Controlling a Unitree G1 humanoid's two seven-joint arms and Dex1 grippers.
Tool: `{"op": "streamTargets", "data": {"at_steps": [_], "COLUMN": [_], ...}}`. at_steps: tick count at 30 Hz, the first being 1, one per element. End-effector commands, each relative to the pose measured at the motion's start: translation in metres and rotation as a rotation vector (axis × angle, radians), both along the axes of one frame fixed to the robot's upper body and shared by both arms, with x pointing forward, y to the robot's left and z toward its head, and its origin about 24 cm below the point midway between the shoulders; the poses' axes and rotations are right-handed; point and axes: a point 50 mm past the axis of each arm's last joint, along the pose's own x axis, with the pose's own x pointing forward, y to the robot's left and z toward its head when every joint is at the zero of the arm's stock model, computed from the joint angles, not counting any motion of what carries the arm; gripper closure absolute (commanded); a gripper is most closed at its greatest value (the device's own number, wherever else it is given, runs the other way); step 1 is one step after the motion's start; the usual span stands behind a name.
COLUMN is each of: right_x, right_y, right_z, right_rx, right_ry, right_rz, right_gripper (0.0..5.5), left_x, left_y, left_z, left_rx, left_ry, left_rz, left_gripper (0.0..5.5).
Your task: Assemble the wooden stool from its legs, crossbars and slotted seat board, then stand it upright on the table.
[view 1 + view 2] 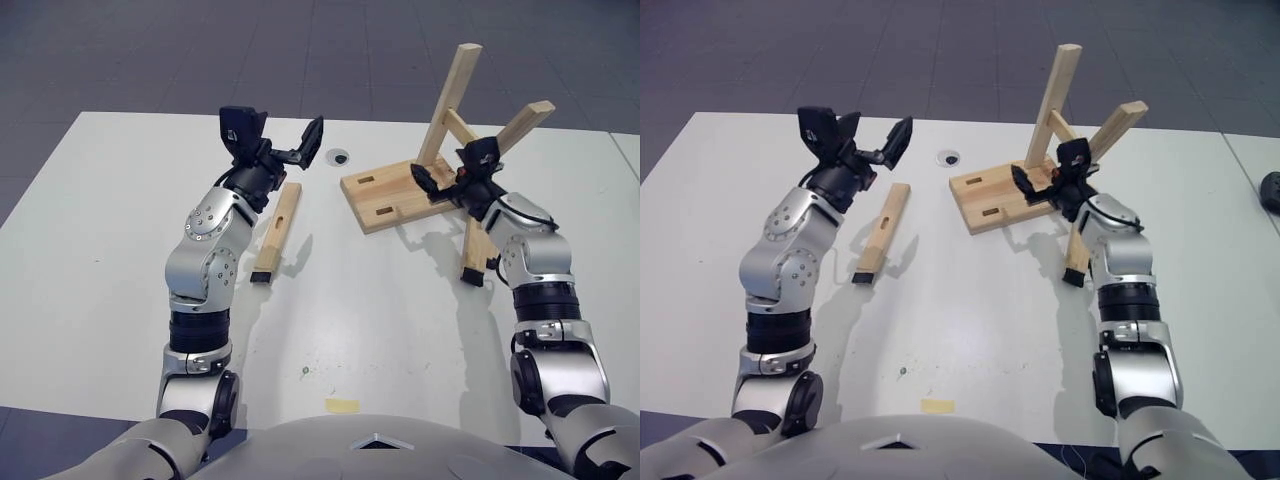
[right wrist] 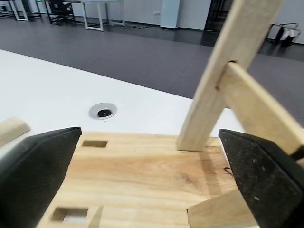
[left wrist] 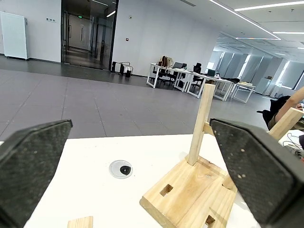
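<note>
The slotted seat board (image 1: 385, 200) lies flat at the back right of the table. Two legs (image 1: 452, 95) rise slanted from it, joined by a crossbar (image 1: 462, 128). My right gripper (image 1: 447, 172) hovers open well above the board near those legs, its pads (image 2: 259, 175) spread wide with nothing held. A loose leg (image 1: 277, 228) with a black foot cap rests on the table left of the board. My left gripper (image 1: 278, 140) is open in the air above that leg's far end. Another leg (image 1: 475, 255) lies under my right forearm.
A round cable grommet (image 1: 339, 156) sits in the white table (image 1: 90, 260) between the grippers. A scrap of yellow tape (image 1: 342, 405) lies near the front edge. A dark object (image 1: 1270, 190) shows at the far right.
</note>
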Motion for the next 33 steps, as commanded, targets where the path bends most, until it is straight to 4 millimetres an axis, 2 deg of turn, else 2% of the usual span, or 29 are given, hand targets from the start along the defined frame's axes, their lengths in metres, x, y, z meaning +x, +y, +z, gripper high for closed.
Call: {"op": "streamTargets", "data": {"at_steps": [1, 5, 7, 11, 17, 26, 33], "right_x": [-0.007, -0.02, -0.022, -0.017, -0.008, 0.011, 0.011], "right_y": [0.0, 0.008, 0.008, 0.007, 0.013, 0.012, 0.002], "right_z": [-0.013, -0.036, -0.037, -0.032, -0.044, -0.05, -0.08], "right_rx": [-0.017, -0.021, -0.005, 0.003, -0.122, -0.148, -0.243], "right_ry": [0.042, 0.164, 0.165, 0.114, 0.162, 0.161, 0.277], "right_rz": [0.015, 0.107, 0.135, 0.162, 0.212, 0.096, -0.101], "right_gripper": [0.12, 0.12, 0.12, 0.12, 0.12, 0.12, 0.12], "left_x": [0.0, 0.001, 0.001, 0.002, 0.001, -0.001, 0.003], "left_y": [-0.002, -0.003, -0.002, -0.004, -0.007, -0.009, -0.004], "left_z": [-0.001, -0.002, -0.004, -0.009, -0.012, -0.013, -0.009], "left_rx": [0.01, 0.016, 0.026, 0.04, 0.059, 0.104, 0.165], "left_ry": [0.003, 0.006, 0.011, 0.022, 0.022, 0.038, 0.054], "left_rz": [-0.014, -0.018, -0.021, -0.031, -0.049, -0.105, -0.168], "left_gripper": [0.1, 0.1, 0.1, 0.1, 0.1, 0.1, 0.1]}}
